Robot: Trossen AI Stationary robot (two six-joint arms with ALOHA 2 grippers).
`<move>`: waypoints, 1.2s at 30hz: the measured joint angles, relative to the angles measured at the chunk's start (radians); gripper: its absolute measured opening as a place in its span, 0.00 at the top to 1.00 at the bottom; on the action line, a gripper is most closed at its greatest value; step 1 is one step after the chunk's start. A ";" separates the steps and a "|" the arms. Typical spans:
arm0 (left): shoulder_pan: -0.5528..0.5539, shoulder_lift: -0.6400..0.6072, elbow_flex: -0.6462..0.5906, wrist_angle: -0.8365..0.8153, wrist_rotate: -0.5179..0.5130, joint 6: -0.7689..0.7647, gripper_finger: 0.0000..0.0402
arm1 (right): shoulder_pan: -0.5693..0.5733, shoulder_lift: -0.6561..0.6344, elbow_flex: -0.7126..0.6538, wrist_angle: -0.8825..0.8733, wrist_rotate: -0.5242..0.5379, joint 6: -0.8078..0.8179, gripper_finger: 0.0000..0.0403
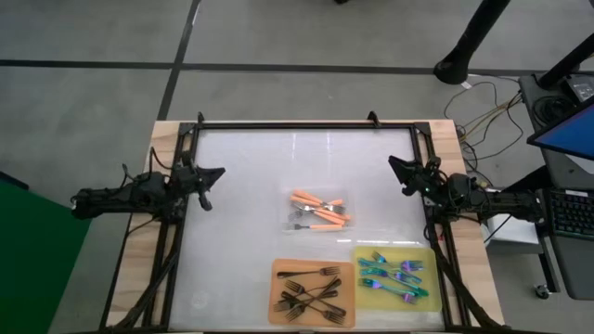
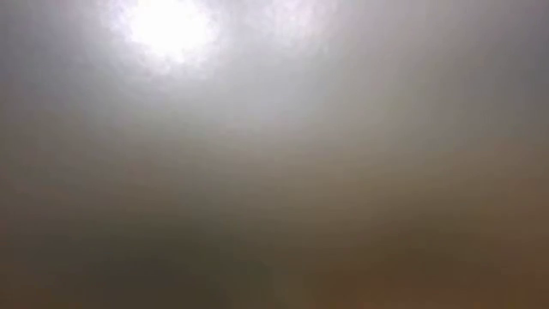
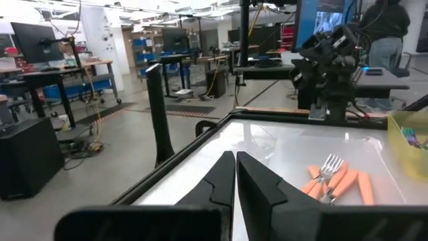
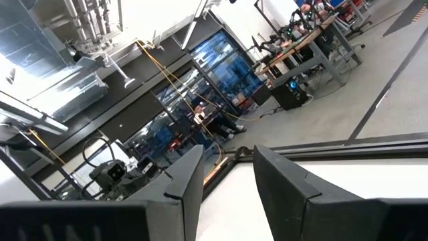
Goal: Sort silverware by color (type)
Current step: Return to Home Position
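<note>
Black jointed arms (image 1: 130, 195), apparently cabled.

My low view gives me only a grey-brown haze with one bright glare. From above, the black forks (image 1: 311, 295) lie crossed on the orange mat (image 1: 347, 265), too small and tangled for me to count. In the left wrist view, the orange-handled forks (image 3: 338, 179) lie to the right of the fingers of the left gripper (image 3: 235, 159), and the picture's edge cuts off the yellow bin (image 3: 401, 154)
</note>
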 joint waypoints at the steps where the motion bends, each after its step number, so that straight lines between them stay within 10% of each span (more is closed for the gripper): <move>1: 0.000 0.000 -0.006 0.008 0.001 0.000 1.00 | 0.000 0.000 0.000 0.000 0.000 0.000 0.70; 36: -0.002 0.002 -0.134 0.161 0.024 -0.001 1.00 | 0.000 0.000 0.000 0.000 0.000 0.000 0.70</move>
